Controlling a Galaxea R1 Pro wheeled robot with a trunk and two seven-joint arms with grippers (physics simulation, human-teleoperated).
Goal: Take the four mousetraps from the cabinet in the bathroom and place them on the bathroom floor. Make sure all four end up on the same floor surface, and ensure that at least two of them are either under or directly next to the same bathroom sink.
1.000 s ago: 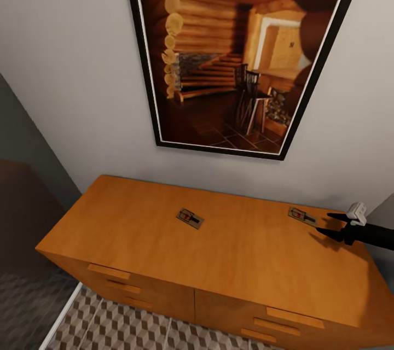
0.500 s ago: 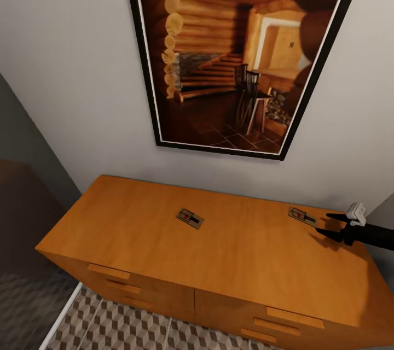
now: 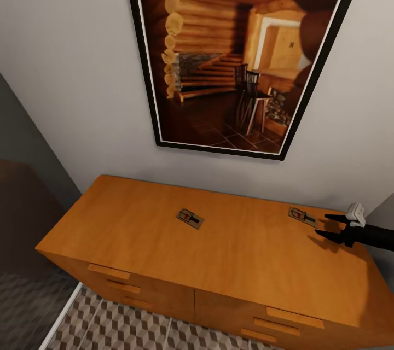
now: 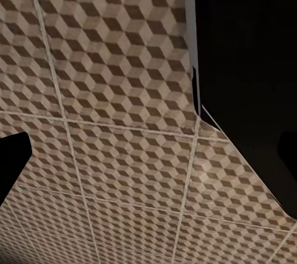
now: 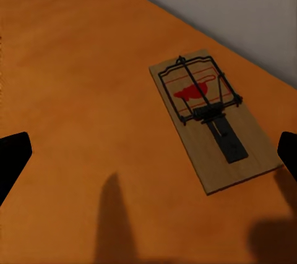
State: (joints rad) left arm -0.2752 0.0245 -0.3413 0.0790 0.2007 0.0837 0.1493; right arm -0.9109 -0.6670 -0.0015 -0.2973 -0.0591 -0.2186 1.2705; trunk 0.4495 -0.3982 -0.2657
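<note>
Right gripper (image 3: 327,226) fingers spread, holding nothing, just beside flat tan wooden mousetrap (image 3: 302,216) | second trap (image 3: 190,218) mid-top of orange-brown wooden cabinet (image 3: 137,229) | left gripper (image 4: 148,171) spread over cube-pattern tiled floor (image 4: 117,91)

We observe one mousetrap (image 5: 213,122) lying flat on the orange-brown cabinet (image 5: 80,91) top, near the pale wall (image 5: 223,4) behind it. Its dark wire bar and red marking are visible. The right gripper's (image 5: 148,156) two dark fingertips (image 5: 12,156) stand wide apart, not touching the trap.
</note>
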